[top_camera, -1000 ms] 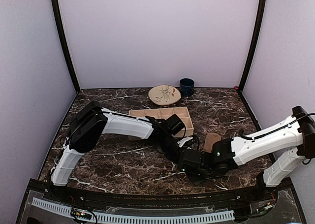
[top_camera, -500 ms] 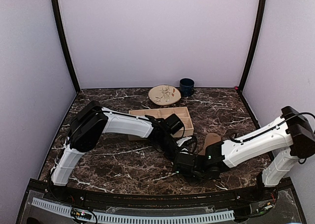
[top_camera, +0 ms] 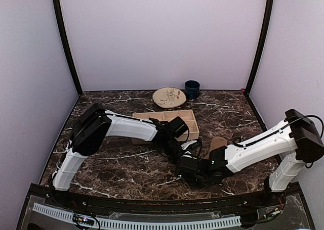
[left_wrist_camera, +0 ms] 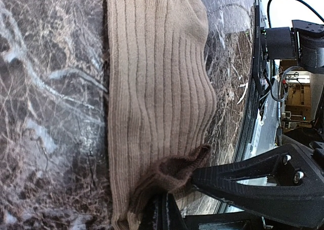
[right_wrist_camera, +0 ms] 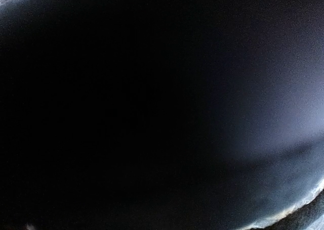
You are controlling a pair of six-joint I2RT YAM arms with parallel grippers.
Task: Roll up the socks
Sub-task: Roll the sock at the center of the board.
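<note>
Noted: the sock (left_wrist_camera: 157,88) is plain tan, ribbed lengthwise, darker brown at its bunched end. The table (top_camera: 126,164) is dark brown marble, white-veined. The plate (top_camera: 169,97) is cream with a brownish sprig motif; mug (top_camera: 192,89) dark blue; tray (top_camera: 162,117) pale wood; arms (top_camera: 129,127) white with black joints.

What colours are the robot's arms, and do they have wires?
The left arm and right arm have white shells with chunky black joints. Thin black cables trail along them. The left gripper's fingers are black plastic with little screws.

Pale lilac walls (top_camera: 162,38), black corner posts (top_camera: 66,43), dark veined marble tabletop (top_camera: 116,164).
</note>
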